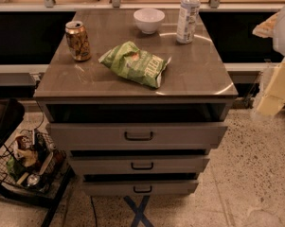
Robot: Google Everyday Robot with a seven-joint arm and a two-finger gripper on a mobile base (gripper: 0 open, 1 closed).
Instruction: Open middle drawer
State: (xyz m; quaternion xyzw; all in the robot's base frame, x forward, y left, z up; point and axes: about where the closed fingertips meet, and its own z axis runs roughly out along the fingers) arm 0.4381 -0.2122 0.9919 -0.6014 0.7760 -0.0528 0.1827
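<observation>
The middle drawer (138, 164) is the mid-sized of three grey-brown fronts on the cabinet, with a small dark bar handle (142, 165). A dark gap shows above its front. The top drawer (138, 135) and the bottom drawer (141, 188) sit above and below it, each with a dark gap over it as well. My gripper (273, 96) shows as pale, blurred shapes at the right edge, off to the right of the cabinet and well away from the drawer handles.
On the cabinet top (194, 74) lie a green chip bag (135, 63), a soda can (78, 40), a white bowl (148, 20) and a water bottle (188, 15). A wire basket of items (28, 162) stands on the floor at left. A blue X mark (139, 212) is on the floor in front.
</observation>
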